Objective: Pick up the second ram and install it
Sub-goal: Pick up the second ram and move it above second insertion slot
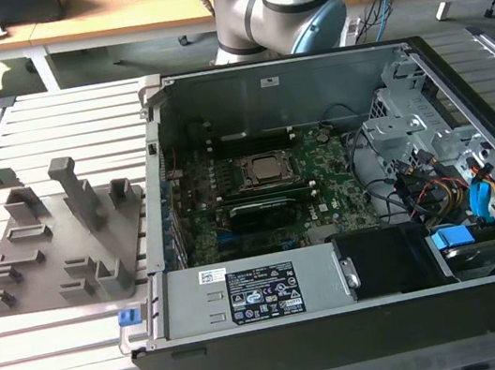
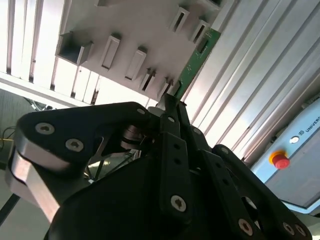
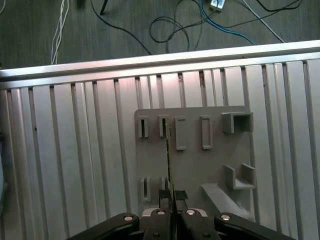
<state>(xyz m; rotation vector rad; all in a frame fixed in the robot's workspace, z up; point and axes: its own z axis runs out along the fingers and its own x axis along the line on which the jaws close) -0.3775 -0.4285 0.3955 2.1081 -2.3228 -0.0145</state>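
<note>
Gripper [image 3: 170,201], clamped narrow near the middle of the second ram [image 2: 200,56], holds it edge-on over the grey holder tray [image 3: 220,155]; a light, stiff, probably brittle board, best gripped across its flat faces.

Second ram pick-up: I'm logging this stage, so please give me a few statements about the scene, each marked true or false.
1. The end effector is closed on the second ram. True.
2. The second ram is seated in the motherboard. False: it is at the end effector's fingertips, over the grey holder tray in both wrist views.
3. The computer case lies open with the motherboard showing. True.
4. The grey holder tray sits inside the computer case. False: it rests on the slatted table, to the exterior view's left of the case.
</note>
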